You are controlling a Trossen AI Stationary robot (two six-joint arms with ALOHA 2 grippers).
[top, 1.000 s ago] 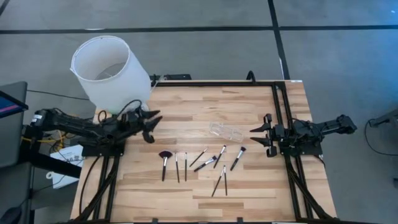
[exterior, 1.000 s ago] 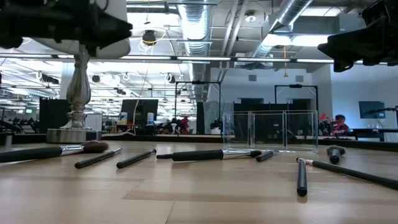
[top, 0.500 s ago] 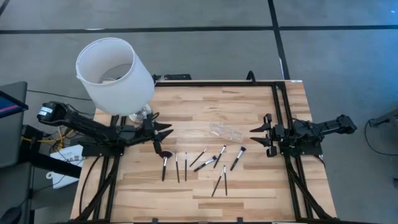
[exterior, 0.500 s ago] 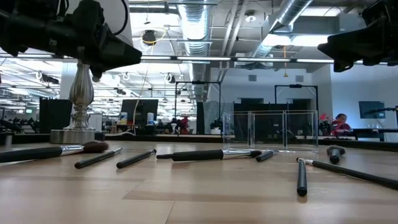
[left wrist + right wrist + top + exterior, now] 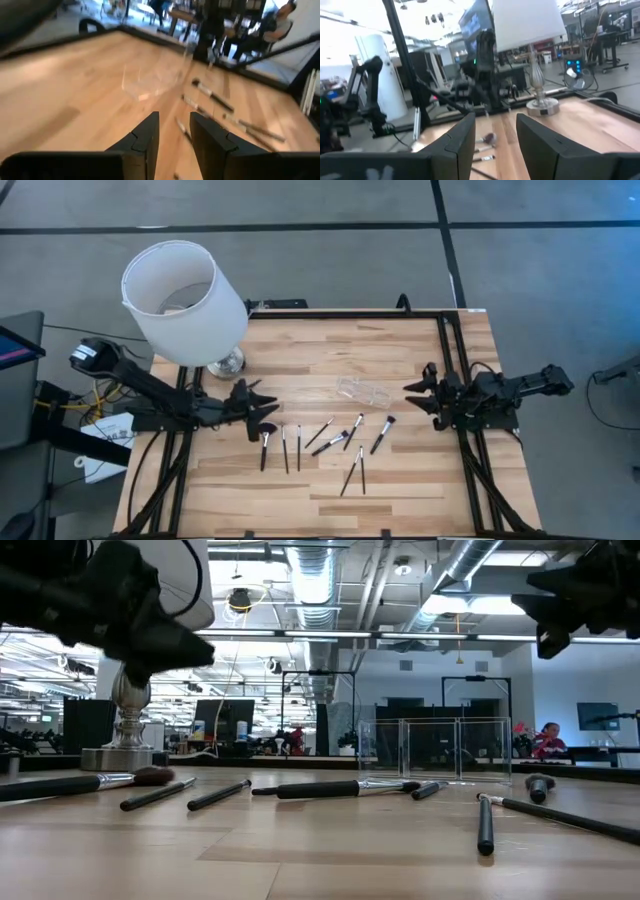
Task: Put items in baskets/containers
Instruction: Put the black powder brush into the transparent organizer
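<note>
Makeup brushes lie scattered across the near half of a wooden table, all of them outside the container. At the left end of the row is the brush with the wide fluffy head, and the left gripper hangs well above the table near that head, fingers apart with nothing between them; its own wrist camera shows a plain gap between the two dark fingers. Farther back, about mid-table, stands the clear plastic tray, apparently with no brush in it, though its walls are so transparent that this is hard to confirm from above. Level with the tray at the right edge waits the right gripper, fingers parted and holding nothing. At the far left corner stands a lamp with a large white shade. The likely risk is a poor pick: closing on soft bristles rather than the slim handle could let the brush slip or swing, and a low approach could roll the neighbouring brushes away.
</note>
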